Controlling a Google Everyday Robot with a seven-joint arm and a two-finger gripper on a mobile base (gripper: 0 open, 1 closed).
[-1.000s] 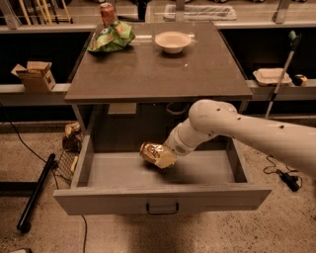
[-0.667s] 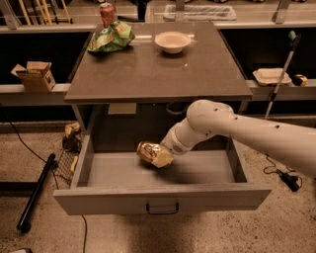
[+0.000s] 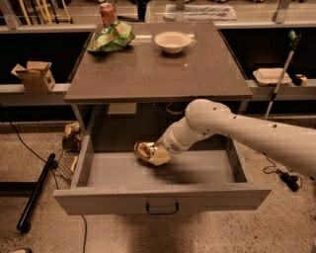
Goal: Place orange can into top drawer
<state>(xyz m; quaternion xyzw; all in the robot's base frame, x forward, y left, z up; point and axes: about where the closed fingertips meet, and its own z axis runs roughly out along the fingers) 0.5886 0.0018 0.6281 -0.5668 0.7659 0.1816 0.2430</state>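
Observation:
The top drawer (image 3: 123, 178) is pulled fully open under the grey table, with a small dark handle (image 3: 162, 208) on its front panel. My white arm reaches in from the right. My gripper (image 3: 157, 154) is opening around the orange can (image 3: 144, 150), which lies on its side in the middle of the drawer. The can's mottled gold label and a shiny end face left.
On the table top (image 3: 158, 74) stand a red-orange can (image 3: 106, 14), a green chip bag (image 3: 110, 37) and a white bowl (image 3: 172, 41). A cardboard box (image 3: 33, 75) sits on the left shelf. A black pole (image 3: 35, 192) lies on the floor at left.
The gripper with the can has shifted slightly left over the drawer. The can is being let go.

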